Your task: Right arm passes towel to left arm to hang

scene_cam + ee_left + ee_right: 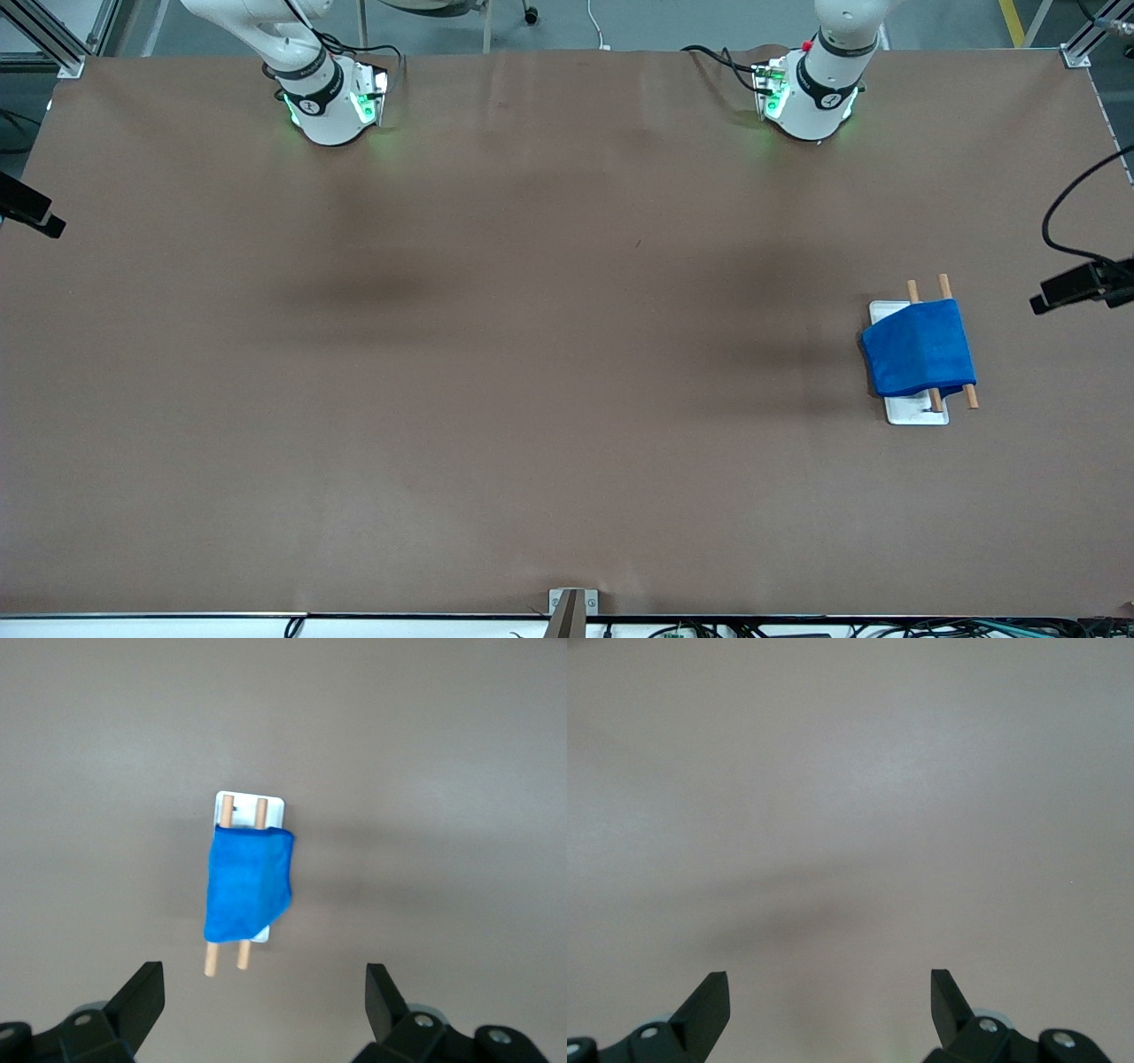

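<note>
The bright blue towel [919, 347] hangs draped over two wooden rods [943, 287] on a small white base [916, 413], toward the left arm's end of the table. It also shows in the left wrist view [247, 885], with the rods [227, 811] sticking out at both ends. My left gripper [264, 981] is open and empty, high above the table with the rack in its view. My right gripper [830, 989] is open and empty over bare brown table. Both hands show at the side edges of the front view, as do the arm bases farther back.
The brown table cover [496, 372] spreads wide around the rack. In the front view my black left gripper, with a cable, shows beside the rack, my right one at the opposite edge. A small bracket [571, 607] sits at the nearest edge.
</note>
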`<state>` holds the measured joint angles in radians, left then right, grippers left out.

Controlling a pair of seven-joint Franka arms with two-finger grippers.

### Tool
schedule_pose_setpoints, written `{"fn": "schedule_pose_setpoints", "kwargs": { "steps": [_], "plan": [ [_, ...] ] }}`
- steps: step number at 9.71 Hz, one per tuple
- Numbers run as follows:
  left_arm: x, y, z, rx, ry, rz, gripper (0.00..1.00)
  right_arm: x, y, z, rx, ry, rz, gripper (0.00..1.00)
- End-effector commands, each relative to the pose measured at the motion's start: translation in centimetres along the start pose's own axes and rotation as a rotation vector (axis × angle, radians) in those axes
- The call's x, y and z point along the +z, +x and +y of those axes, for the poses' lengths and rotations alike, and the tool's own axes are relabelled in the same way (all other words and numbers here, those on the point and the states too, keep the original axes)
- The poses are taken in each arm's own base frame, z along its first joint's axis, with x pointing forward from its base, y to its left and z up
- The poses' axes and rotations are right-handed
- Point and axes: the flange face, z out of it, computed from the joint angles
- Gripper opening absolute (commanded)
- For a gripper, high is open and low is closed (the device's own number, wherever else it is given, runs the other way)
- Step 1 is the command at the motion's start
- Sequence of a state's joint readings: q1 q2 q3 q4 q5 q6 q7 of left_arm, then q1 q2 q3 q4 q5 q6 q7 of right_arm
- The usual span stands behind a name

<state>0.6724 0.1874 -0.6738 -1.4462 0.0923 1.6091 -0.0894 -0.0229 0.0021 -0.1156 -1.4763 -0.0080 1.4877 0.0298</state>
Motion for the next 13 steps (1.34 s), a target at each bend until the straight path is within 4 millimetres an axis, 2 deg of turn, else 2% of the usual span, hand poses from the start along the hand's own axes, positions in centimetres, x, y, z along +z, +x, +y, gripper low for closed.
{"fn": "schedule_pose_setpoints", "kwargs": {
  "steps": [1,2,4,5,6,8,9,13],
  "plan": [
    [-1.5,-1.4,1.7,0.03,0.015,-0.044,1.0,-0.1,-0.4,0.2,-0.001,-0.017,-0.001,1.0],
    [-2.8,-1.8,1.8,0.031,0.011,-0.034,1.0,-0.2,-0.4,0.2,-0.001,-0.016,0.003,1.0],
    [-6.0,-4.2,5.3,0.091,0.062,0.015,1.0,-0.2,-0.5,0.3,-0.001,-0.016,-0.001,1.0],
    [-7.2,-5.6,6.3,0.097,0.087,0.01,1.0,-0.1,-0.4,0.2,-0.001,-0.017,-0.003,1.0],
    [-7.5,-6.4,6.0,0.09,0.091,-0.01,1.0,-0.2,-0.5,0.3,-0.001,-0.017,-0.001,1.0],
    [-6.4,-8.1,6.5,0.102,0.079,-0.04,1.0,-0.2,-0.5,0.2,0.0,-0.016,0.0,1.0],
    [-6.3,-8.5,6.0,0.092,0.009,-0.052,1.0,-0.1,-0.4,0.2,0.0,-0.017,-0.001,1.0],
    [-5.0,-10.1,8.5,0.145,0.032,-0.077,1.0,-0.1,-0.4,0.2,0.0,-0.017,-0.001,1.0]
  ]
}}
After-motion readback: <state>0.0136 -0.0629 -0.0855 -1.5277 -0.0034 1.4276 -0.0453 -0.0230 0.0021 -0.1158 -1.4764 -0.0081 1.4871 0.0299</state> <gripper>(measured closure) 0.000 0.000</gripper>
